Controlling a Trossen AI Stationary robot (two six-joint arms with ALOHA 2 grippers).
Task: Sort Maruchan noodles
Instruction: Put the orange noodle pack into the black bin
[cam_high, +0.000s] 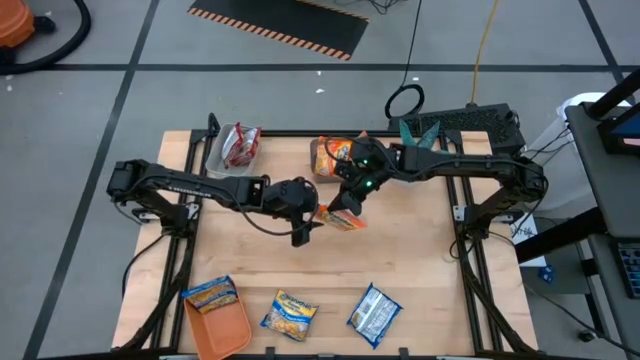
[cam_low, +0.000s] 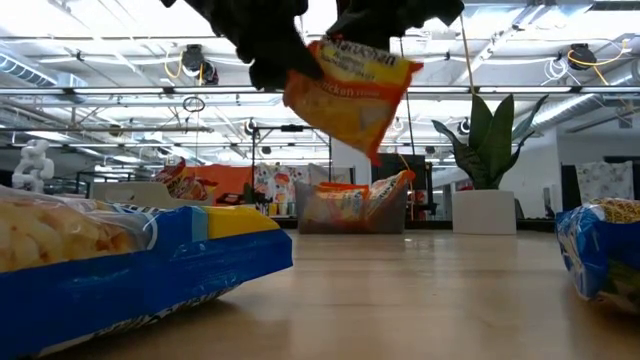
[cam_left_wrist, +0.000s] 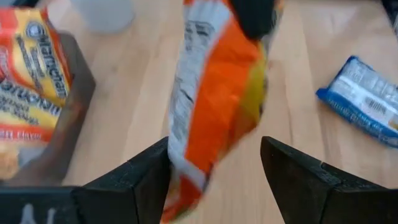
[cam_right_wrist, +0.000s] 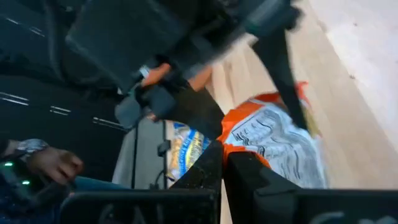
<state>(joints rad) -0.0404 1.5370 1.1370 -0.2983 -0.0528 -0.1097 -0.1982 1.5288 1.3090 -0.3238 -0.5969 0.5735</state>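
Tabletop (cam_high: 420, 250) carries three blue packets; right claw (cam_high: 345, 208) clamps one orange packet (cam_high: 342, 219), left claw (cam_high: 303, 236) spread.

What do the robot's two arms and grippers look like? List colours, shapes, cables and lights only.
Both arms are black, slim, jointed tubes on black bases at the table's side edges. A thin black cable loops beneath the left arm. The right arm shows small green lights near its wrist. The left gripper has two broad, matte black, wedge-shaped fingers; the right gripper has similar black fingers.

left tool (cam_high: 318, 222): open, mid-table | right tool (cam_high: 345, 210): closed, raised beside it
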